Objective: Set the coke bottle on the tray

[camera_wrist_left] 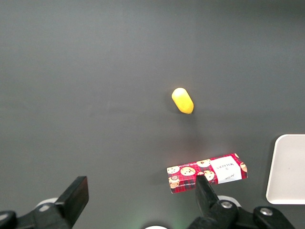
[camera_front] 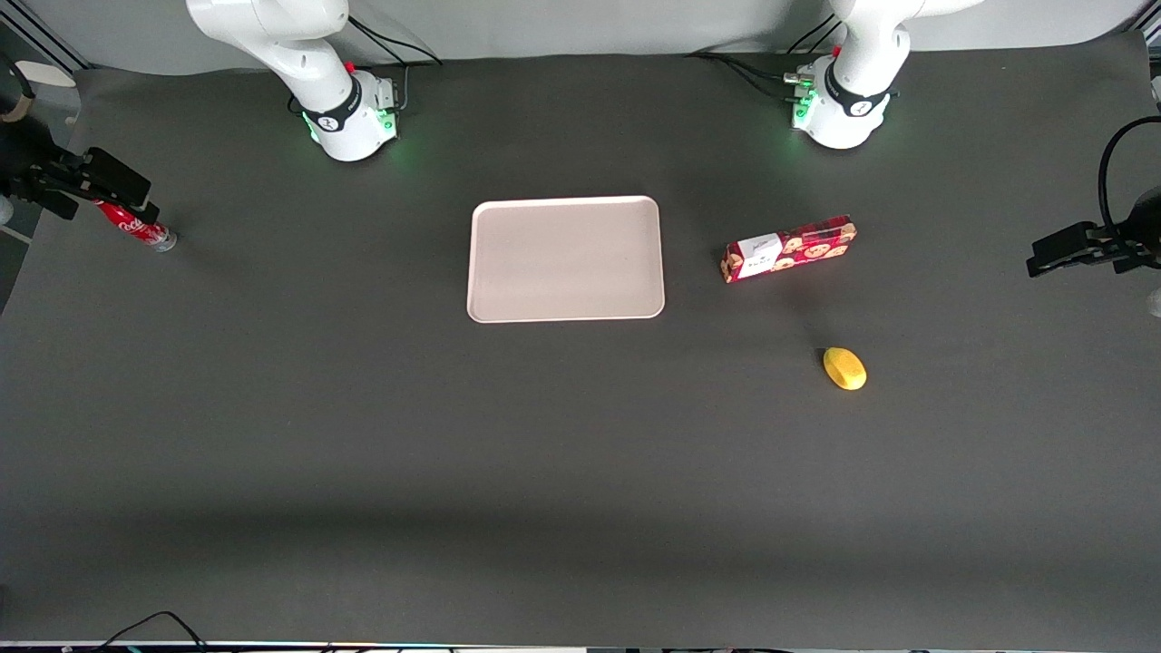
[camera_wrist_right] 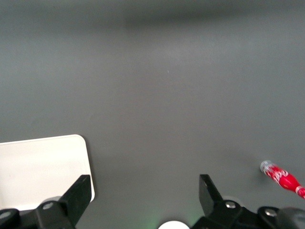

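Your coke bottle [camera_front: 136,226] lies on its side on the dark surface [camera_front: 363,435], far from the tray [camera_front: 565,258] toward the working arm's end, its silvery base pointing toward the tray and its cap end hidden behind the hand [camera_front: 118,181] in the front view. That lying pose is why a grasp across the slim body looks the natural choice. The hand hangs high between the tray and the bottle, and in the wrist view its fingers [camera_wrist_right: 76,195] stand wide apart with nothing between them, so you hold nothing yet; judged from this, the pick is still ahead of you. The tray sits bare and flat in the middle, so any spot inside its low rim should do. Farther from the bottle, past the tray toward the parked arm's end, the cookie box [camera_front: 788,248] and a yellow lemon-like object [camera_front: 844,369] lie clear of your likely path.
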Robot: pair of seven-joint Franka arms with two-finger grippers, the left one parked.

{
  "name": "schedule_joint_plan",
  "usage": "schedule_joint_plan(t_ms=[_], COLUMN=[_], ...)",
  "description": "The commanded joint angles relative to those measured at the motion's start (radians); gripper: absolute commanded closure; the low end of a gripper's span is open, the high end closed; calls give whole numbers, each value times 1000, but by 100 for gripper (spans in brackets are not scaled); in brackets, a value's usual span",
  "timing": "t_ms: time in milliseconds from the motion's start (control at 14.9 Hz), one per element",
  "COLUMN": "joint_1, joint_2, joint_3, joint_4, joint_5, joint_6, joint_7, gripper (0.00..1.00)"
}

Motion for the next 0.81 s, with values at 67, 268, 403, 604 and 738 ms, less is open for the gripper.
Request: schedule_joint_plan(t_ms=[67,268,403,604,738], joint_1=[-129,-214,-210,-196,-194], joint_2=[-36,-41,-50,-87,-99], joint_3=[-6,-82,-182,-277,-360], joint_4=[-65,-120,-185,-335,-433], joint_5=[-79,-87,-91,-174,-201], joint_6=[-60,-46,-24,124,254], joint_7=[-225,-463,-561,-671,-764], gripper=[0,0,0,0,0])
